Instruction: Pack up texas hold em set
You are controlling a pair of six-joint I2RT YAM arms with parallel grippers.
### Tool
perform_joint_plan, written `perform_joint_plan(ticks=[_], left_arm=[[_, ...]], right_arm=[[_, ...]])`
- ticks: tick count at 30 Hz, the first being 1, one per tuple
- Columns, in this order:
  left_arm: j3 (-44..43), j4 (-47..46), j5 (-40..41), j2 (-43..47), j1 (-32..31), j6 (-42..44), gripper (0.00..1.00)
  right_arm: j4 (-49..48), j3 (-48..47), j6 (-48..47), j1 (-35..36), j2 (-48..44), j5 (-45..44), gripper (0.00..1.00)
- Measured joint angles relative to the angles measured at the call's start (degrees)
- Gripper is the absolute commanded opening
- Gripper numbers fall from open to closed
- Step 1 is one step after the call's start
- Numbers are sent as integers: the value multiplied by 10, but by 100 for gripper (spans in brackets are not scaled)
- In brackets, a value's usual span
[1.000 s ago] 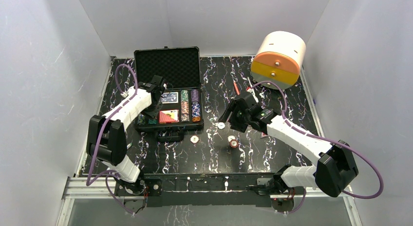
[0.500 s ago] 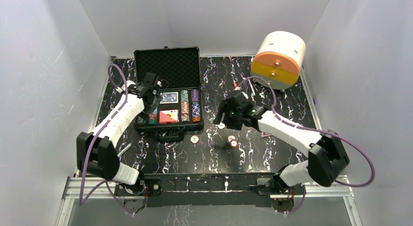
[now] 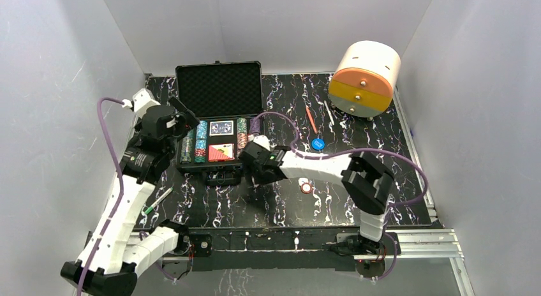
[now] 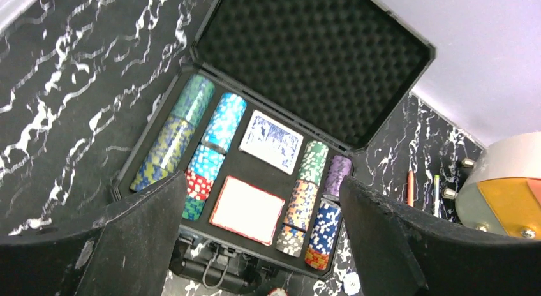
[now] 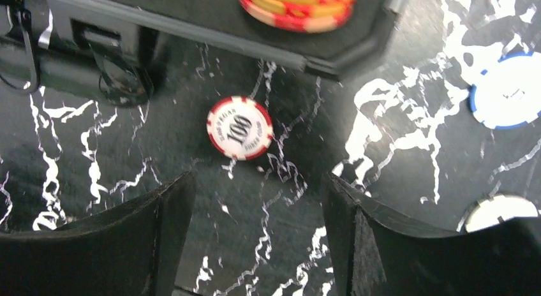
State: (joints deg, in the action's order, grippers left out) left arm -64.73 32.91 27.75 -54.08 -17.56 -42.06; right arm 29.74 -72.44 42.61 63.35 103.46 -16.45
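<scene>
Overhead wide, wrist views close; all show case (image 3: 219, 92).

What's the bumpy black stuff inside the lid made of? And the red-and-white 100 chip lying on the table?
The lid lining looks like soft black foam: it is matte, with rows of egg-crate dimples. The 100 chip looks like hard plastic or a clay mix, smooth with a faint sheen and a printed centre. The pictures can't settle which.

Black case (image 4: 319, 60), red-and-white chip (image 5: 240, 127), white-veined black table (image 5: 408, 162), blue-rimmed white chip (image 5: 507, 92)
</scene>
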Motion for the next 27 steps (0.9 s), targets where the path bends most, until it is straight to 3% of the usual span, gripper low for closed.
perform_joint_plan(ticks=[8,20,27], left_arm=[[0,-30,-1,18,0,71,89],[0,-29,-7,7,0,80,91],[0,-28,-9,2,0,80,91]], right_arm=[[19,-71,-33,16,99,-25,68],[24,-100,-58,16,122,-27,64],[17,-103,-68,17,124,-29,53]])
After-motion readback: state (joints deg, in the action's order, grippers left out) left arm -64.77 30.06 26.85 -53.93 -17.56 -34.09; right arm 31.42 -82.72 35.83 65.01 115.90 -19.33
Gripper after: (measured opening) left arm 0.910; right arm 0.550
